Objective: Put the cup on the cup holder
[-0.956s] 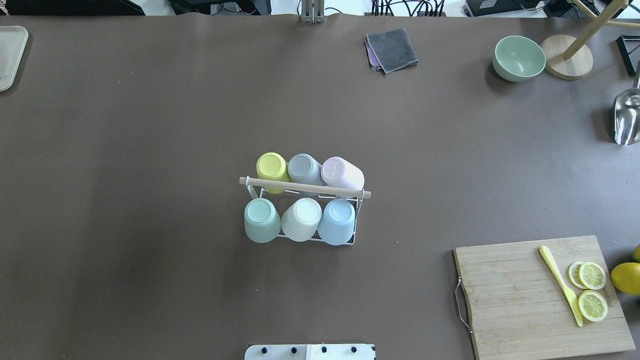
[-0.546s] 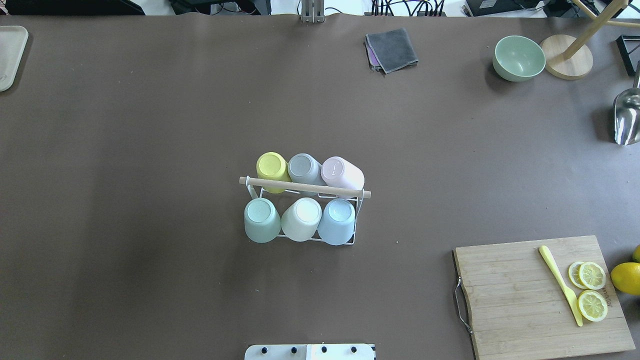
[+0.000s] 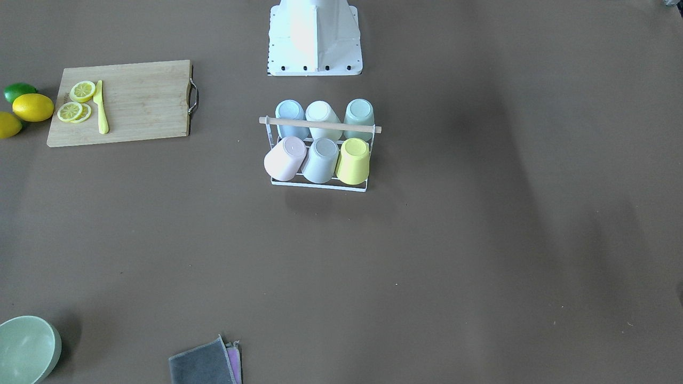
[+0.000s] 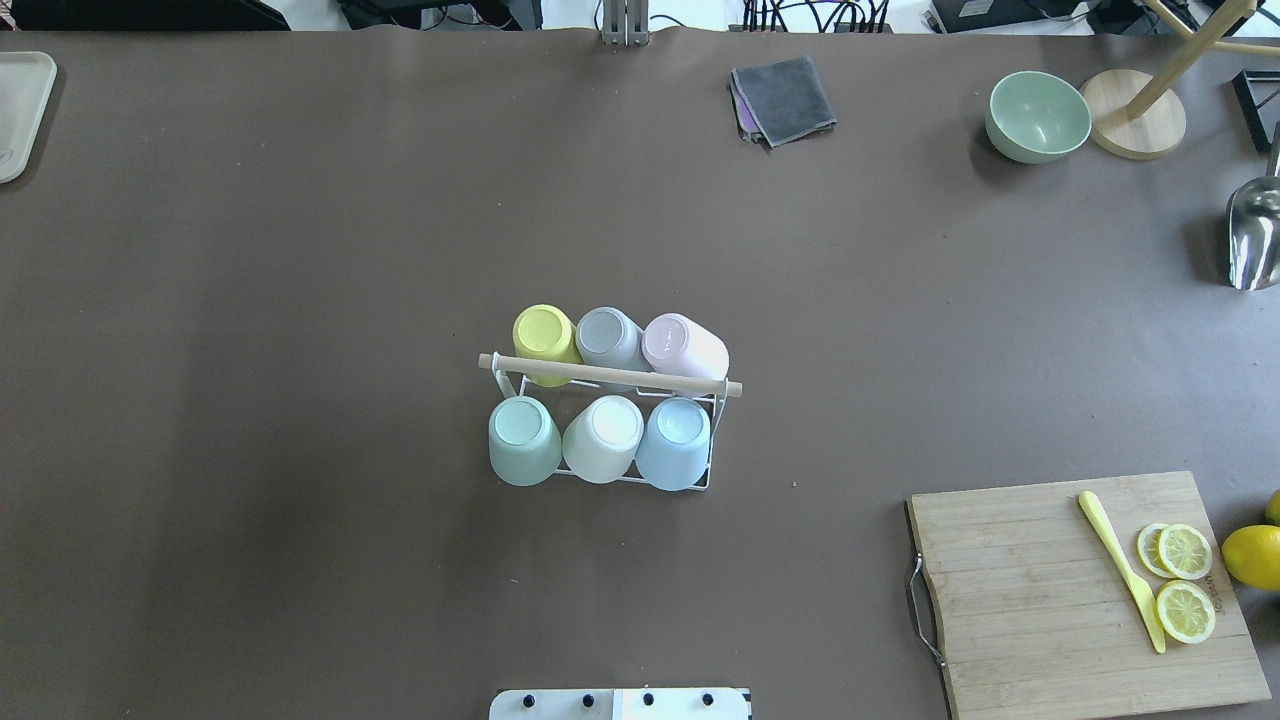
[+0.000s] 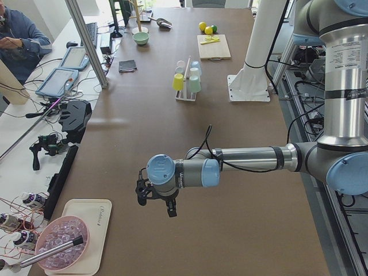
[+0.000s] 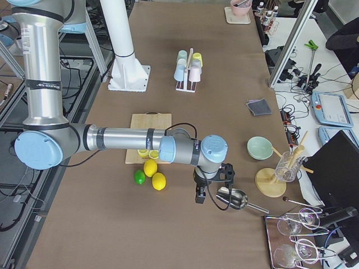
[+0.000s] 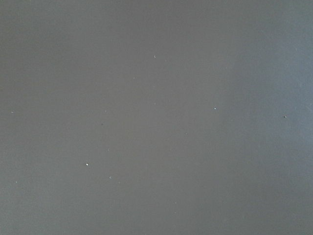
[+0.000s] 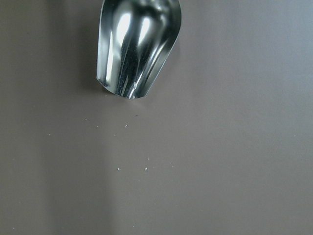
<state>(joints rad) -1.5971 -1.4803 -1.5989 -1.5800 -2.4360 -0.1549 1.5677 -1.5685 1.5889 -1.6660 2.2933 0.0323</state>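
The cup holder stands near the middle of the table, a short way in front of the robot's base, and all six of its places are filled. Every cup sits upside down on it: a yellow cup, a grey cup and a pink cup in the far row, and a green cup, a white cup and a blue cup in the row nearer the robot. The pink cup leans inward, toward the grey one. The left gripper hangs over bare table near the robot's left end, well apart from the holder; its jaws are apart. The right gripper hangs at the opposite end, just beside a metal scoop, and its jaws are apart too. A cutting board with lemon slices lies on the robot's right.
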